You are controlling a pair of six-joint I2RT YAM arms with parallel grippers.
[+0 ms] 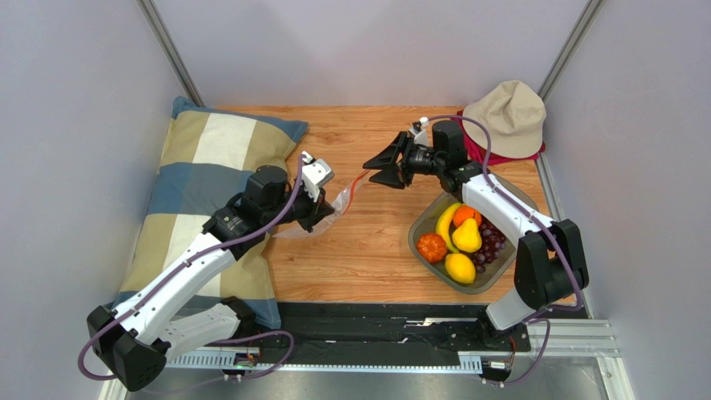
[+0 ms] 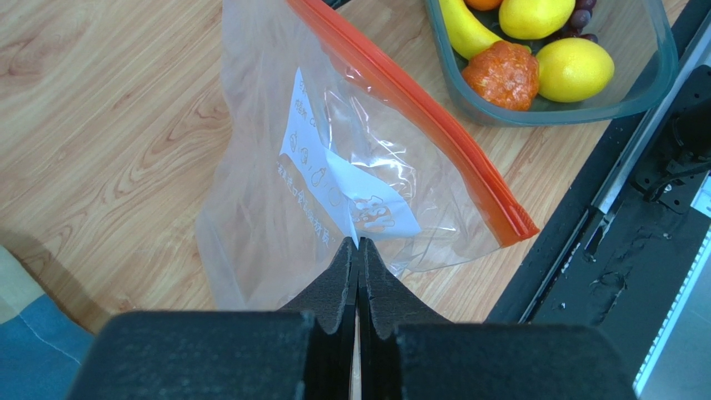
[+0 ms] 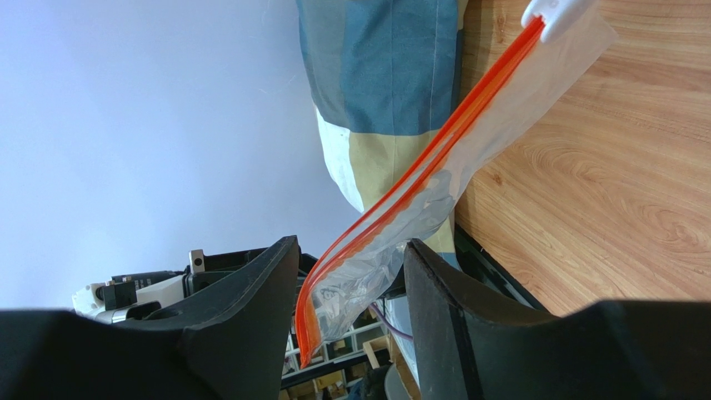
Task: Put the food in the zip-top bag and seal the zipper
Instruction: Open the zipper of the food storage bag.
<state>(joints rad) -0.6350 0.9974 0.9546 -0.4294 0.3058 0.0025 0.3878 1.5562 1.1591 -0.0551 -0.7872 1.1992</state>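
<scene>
- Pinching the clear, crinkly rectangular plastic zip-top bag [image 2: 275, 192] by one edge next to its white label [image 2: 350, 187], the left claw [image 2: 359, 243] is clenched tight on the film. This probably holds the bag off the wooden worktop [image 1: 359, 258] so its mouth can be worked.
- The bag hangs left of the grey translucent tray [image 2: 601, 108]. Its thin orange-red zipper strip [image 2: 417, 117] is on the edge nearest that tray.
- The right claw [image 3: 350, 244] is released, its jaws apart on either side of the strip's near end. Whether they touch it I cannot tell.
- The small white slider [image 3: 557, 12] sits at the strip's near end. The claw seems lined up to take the mouth edge.
- All the food lies in the tray, none in the bag: yellow banana [image 1: 448, 225], yellow pear [image 1: 467, 236], lemon [image 1: 460, 267], small orange pumpkin [image 1: 432, 247] and dark purple grape bunch [image 1: 492, 242].
- The left arm stretches low and diagonally toward the tray.
- The right arm rises beside the tray, folds at the elbow and reaches past its far rim, with the wrist turned toward the bag.
</scene>
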